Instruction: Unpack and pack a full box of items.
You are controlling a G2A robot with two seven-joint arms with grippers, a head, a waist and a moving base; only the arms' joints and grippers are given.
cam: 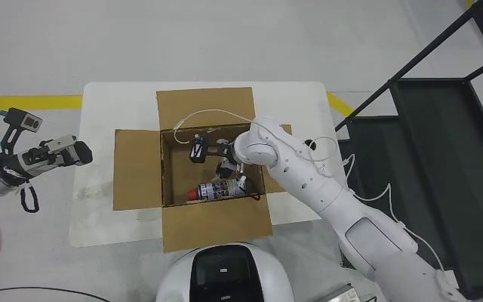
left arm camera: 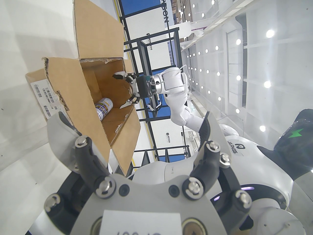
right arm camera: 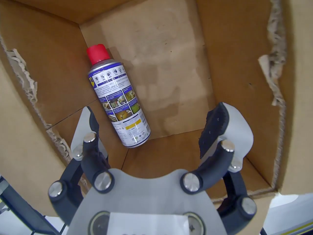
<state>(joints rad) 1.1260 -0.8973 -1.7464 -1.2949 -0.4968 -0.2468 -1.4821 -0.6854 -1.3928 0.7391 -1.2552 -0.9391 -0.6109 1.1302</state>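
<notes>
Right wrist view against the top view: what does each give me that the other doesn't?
Right wrist: the right hand open, and a torn cardboard edge inside the box. Top: the left hand by the edge of the table, away from the box, whose flaps spread outward. Both: the spray can lying on the box floor, red cap on, with the right arm above it.
</notes>
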